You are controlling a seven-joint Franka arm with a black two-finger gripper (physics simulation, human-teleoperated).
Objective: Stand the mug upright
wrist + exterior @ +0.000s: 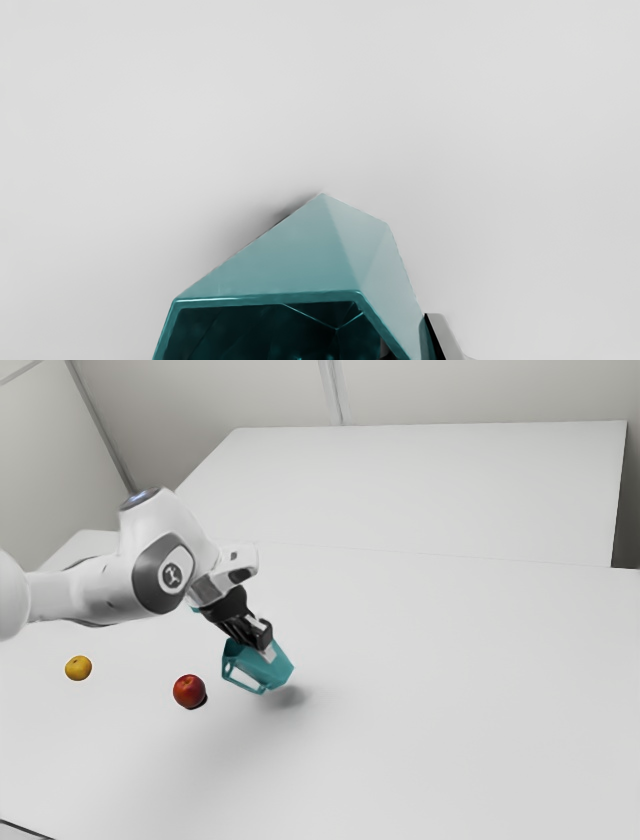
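Note:
The gripper [265, 646] reaches down into the teal mug [272, 669] in the exterior view, shut on its wall. The mug leans, its mouth toward the hand and its base toward the exterior view's right, with the handle on the lower left side. A shadow lies beside and below it; whether it touches the table is unclear. In the wrist view the faceted mug [300, 265] shows its dark interior, and the gripper [407, 345] has one finger outside the wall and a bit of the other inside.
A red apple [189, 691] rests on the white table [440, 710], left of the mug in the exterior view. Farther left is an orange fruit [78, 668]. A small teal piece [196, 609] peeks out beside the hand, mostly hidden.

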